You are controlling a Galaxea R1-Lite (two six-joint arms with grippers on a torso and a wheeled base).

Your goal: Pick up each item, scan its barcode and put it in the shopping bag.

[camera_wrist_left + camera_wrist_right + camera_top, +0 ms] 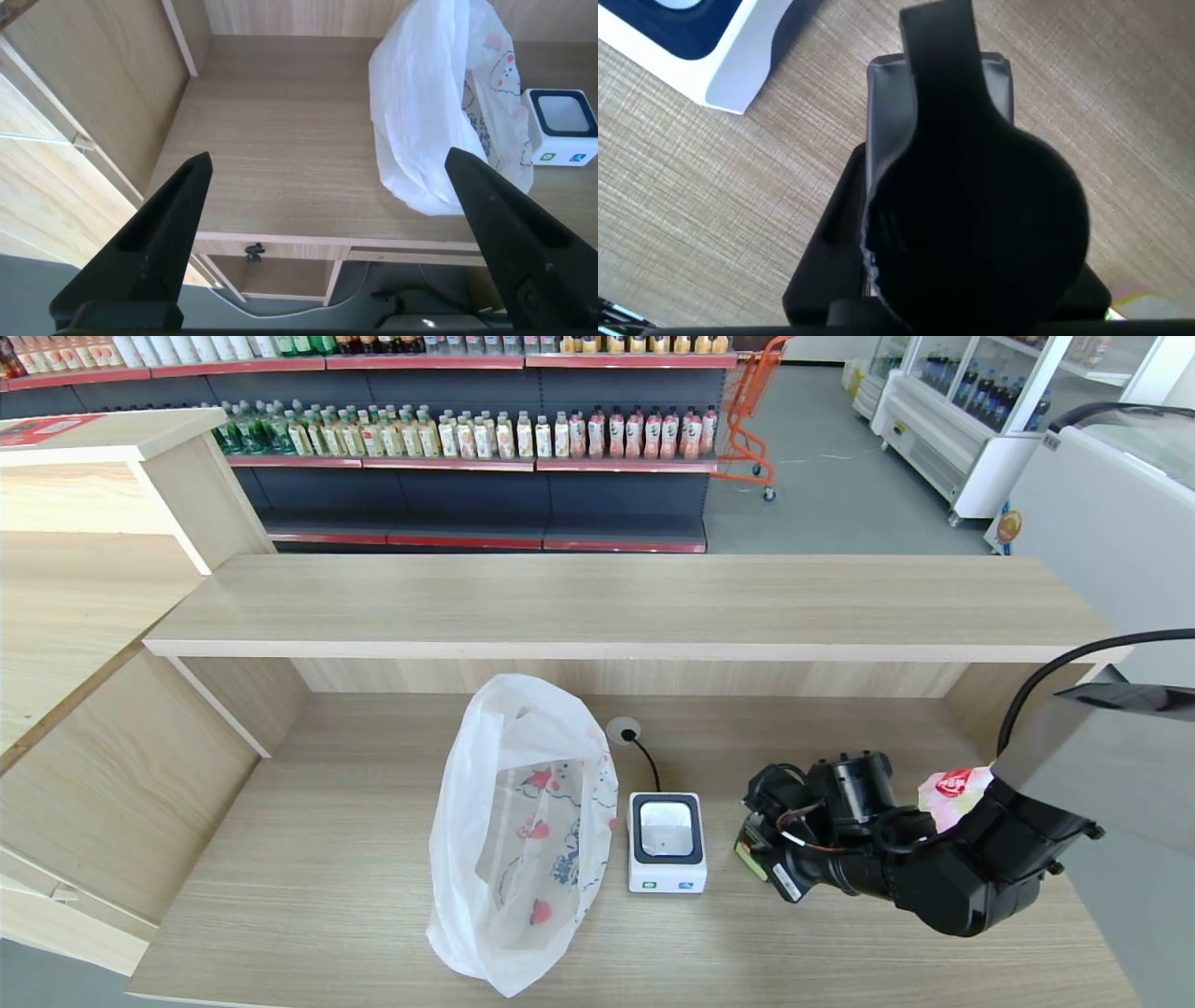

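Observation:
A white plastic shopping bag (pixel 523 831) stands open on the wooden counter, and a printed pattern shows on its side. Just right of it sits the white barcode scanner (pixel 666 840) with its dark-framed window facing up. My right gripper (pixel 767 845) is low over the counter, close to the scanner's right side. The right wrist view has the scanner's corner (pixel 682 37) and a dark rounded shape (pixel 971 233) over a grey flat piece, which I cannot identify. A pink and white packet (pixel 952 793) lies behind the right arm. My left gripper (pixel 327 187) is open and holds nothing, off the counter's front left, with the bag (pixel 439 103) ahead.
A raised wooden ledge (pixel 616 602) runs along the back of the counter, with a side wall at the left. The scanner's cable runs to a grommet (pixel 624 730). My grey right arm overhangs the right end. Bare counter (pixel 327 859) lies left of the bag.

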